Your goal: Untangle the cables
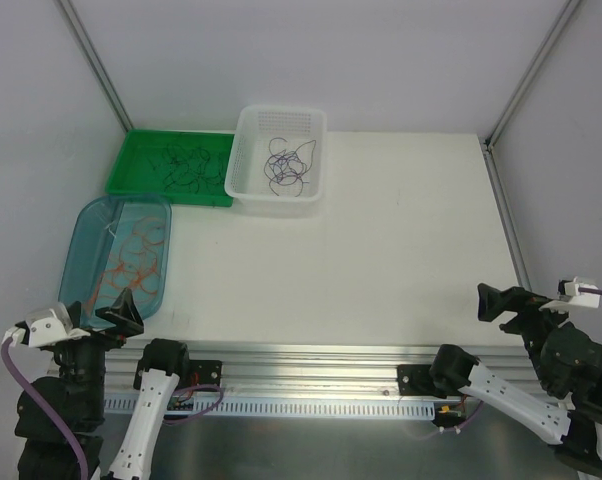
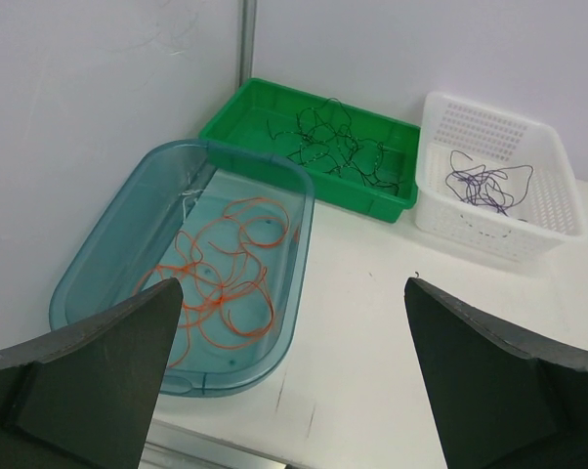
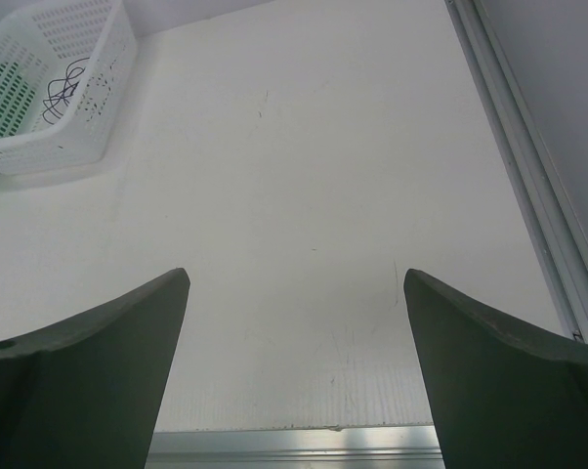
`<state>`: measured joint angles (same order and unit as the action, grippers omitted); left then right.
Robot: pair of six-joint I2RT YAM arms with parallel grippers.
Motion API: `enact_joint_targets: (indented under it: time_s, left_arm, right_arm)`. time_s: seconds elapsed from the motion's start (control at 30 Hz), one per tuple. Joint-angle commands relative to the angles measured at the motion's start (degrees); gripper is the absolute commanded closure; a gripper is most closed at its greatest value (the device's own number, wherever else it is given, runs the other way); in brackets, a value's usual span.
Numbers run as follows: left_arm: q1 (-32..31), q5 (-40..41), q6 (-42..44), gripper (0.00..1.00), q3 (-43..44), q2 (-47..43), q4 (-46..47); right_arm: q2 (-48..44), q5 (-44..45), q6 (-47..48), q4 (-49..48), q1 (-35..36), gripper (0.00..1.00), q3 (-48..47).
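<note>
Cables [image 2: 221, 283] near far-left corner: red in blue tub [image 2: 104, 259] along left edge, black in green tray [image 2: 237, 109] at the corner, purple in white basket [image 2: 470, 230] just beside. Left gripper [image 2: 292, 285] and right gripper [image 3: 296, 276] at near edge, spread wide, holding nothing. Broad counter [image 1: 381, 260] toward right edge

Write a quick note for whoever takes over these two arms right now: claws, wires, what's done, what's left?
Left claw: open, empty, by the near end of the blue tub.
Right claw: open, empty, over bare table.
Wires: orange cables in the blue tub, black cables in the green tray, purple cables in the white basket.
Done: colours look sorted, one per container.
Left: strands in each pile overlap; probably separating them.
</note>
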<state>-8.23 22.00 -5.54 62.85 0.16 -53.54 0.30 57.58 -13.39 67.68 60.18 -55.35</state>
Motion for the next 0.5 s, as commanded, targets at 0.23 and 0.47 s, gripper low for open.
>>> enact_joint_targets:
  time_s: [0.23, 0.47]
  left_arm:
    - [-0.3, 1.82, -2.9, 0.01, -1.94, -9.57, 0.01]
    - [-0.3, 1.64, -3.16, 0.01, -2.12, -9.57, -0.07]
  right_arm:
    - [-2.23, 0.87, 0.03, -2.03, 0.37, 0.03, 0.77]
    - [-2.58, 1.3, 0.2, -2.11, 0.55, 0.03, 0.69]
